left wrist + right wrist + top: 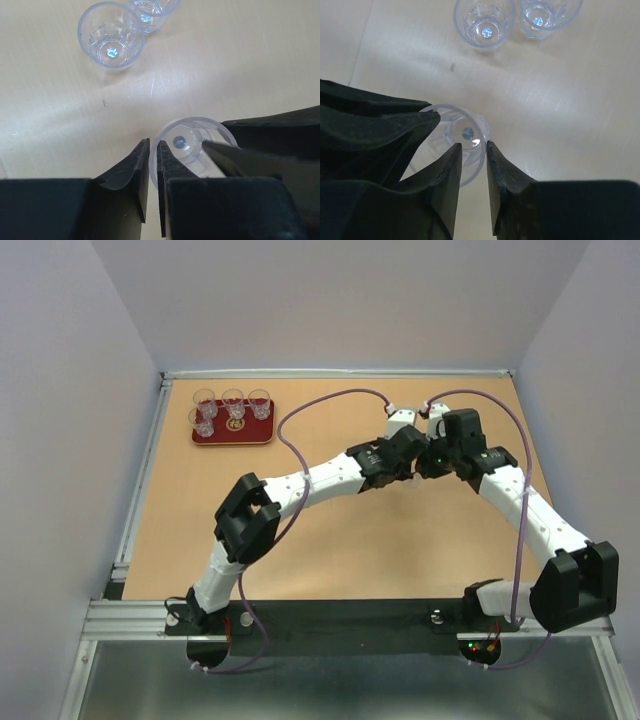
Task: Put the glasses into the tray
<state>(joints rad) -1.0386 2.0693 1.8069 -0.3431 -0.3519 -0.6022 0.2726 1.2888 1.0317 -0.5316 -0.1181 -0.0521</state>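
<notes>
A clear glass [178, 142] is held above the tan table between both grippers; it also shows in the right wrist view [467, 132]. My left gripper [152, 145] is shut on its rim, one finger inside and one outside. My right gripper [472, 145] straddles the opposite rim with its jaws a little apart. In the top view the left gripper [408, 455] and the right gripper [440, 452] meet right of centre and hide this glass. The dark red tray [258, 434] lies at the far left with several glasses [233, 400] in it.
Two more glasses stand on the table just beyond the grippers, one near [111, 35] and one further [150, 7], also in the right wrist view [485, 20] [547, 12]. Purple cables loop above both arms. Grey walls surround the table.
</notes>
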